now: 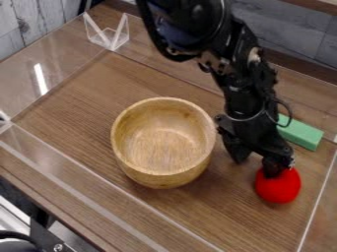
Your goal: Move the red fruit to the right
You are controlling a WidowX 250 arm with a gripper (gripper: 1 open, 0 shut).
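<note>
Honestly, the thing we'd worry about most is the fruit rolling on us. It's round and sits right by the table's right-hand side, with the pale line of the edge not far off, so one hard nudge from the gripper could send it over. The cause would be pushing too fast, or catching it off-centre so it squirts out sideways instead of going where we want. Lifting away could be dicey too: if the tip snags the fruit, we'd probably drag it back with us and undo the move. Then there's the green block, just behind and to the right of the gripper; if we swing wide on the way out, the arm could clip it. The bowl is on the other side, so backing off left with the hand this low might bump its rim. As for where things lie, the fruit is on the table at the near right, right up against the lower end of one finger, which covers part of its top left side, and most of its red front pokes out below it. The fingers are spread, one near the bowl and the other at the fruit. Looks more like contact than a proper grip to us, but that's a guess.
</note>
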